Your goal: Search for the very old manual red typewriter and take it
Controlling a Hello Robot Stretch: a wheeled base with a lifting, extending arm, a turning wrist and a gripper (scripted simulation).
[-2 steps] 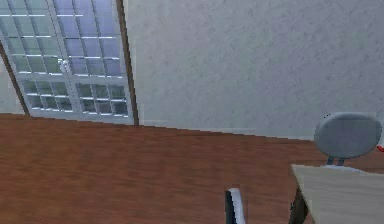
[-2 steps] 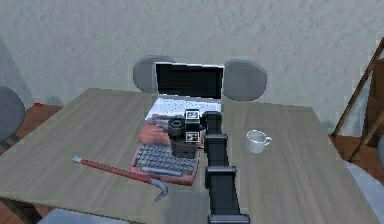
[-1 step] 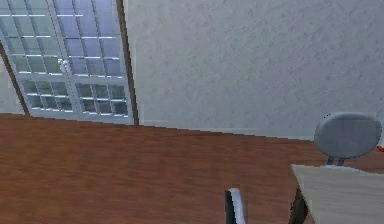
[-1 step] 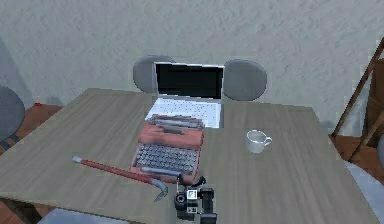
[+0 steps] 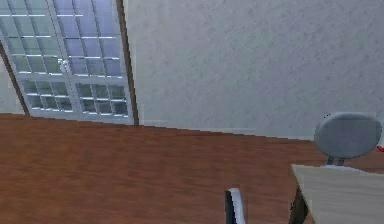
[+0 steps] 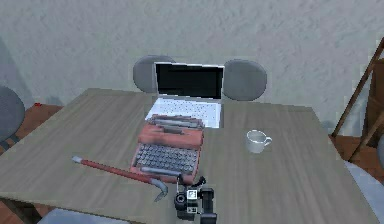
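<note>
Wooden table (image 6: 290,160), red typewriter (image 6: 172,145) before laptop (image 6: 188,88), tool (image 6: 192,192) near typewriter, cannot tell whether it holds anything

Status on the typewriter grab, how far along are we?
Done: the search looks finished, since the red typewriter sits on the table in front of the laptop. In hand: the gripper is near the table's front edge, on the typewriter's near side; I cannot tell whether it holds anything. Left: grasp the typewriter and lift it.
</note>
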